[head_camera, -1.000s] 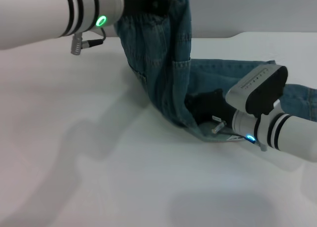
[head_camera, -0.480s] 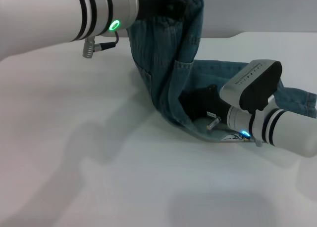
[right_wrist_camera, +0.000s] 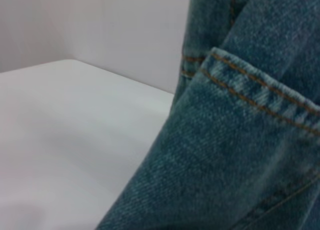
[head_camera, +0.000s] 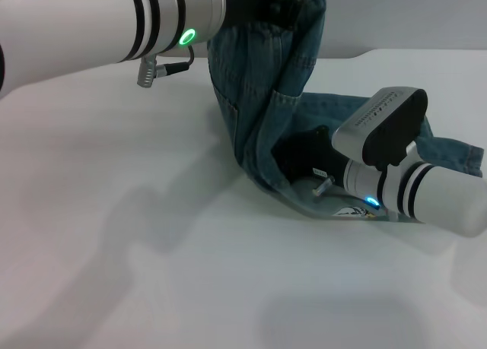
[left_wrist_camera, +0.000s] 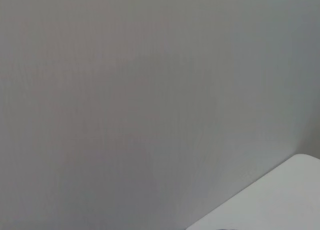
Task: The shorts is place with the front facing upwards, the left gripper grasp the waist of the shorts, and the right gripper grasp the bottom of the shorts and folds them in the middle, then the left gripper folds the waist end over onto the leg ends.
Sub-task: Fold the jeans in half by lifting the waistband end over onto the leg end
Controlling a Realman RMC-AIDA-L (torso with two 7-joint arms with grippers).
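Note:
The teal-blue denim shorts (head_camera: pixel 259 98) hang in a fold from my left gripper (head_camera: pixel 255 7), which is at the top of the head view and shut on the waist of the shorts (head_camera: pixel 304 3), lifted well above the table. The rest of the shorts lies flat, reaching right to the leg ends (head_camera: pixel 463 153). My right gripper (head_camera: pixel 300 160) sits low on the table, tucked in under the hanging fold at its base. The right wrist view shows denim of the shorts (right_wrist_camera: pixel 240 140) with a stitched hem. The left wrist view shows no shorts.
The white table (head_camera: pixel 114 212) spreads out to the left and front of the shorts. Its far edge meets a grey wall (left_wrist_camera: pixel 150 89). A table corner (left_wrist_camera: pixel 285 195) shows in the left wrist view.
My left arm has carried the lifted waist slightly to the right. The right arm has shifted slightly left and stays low at the fold.

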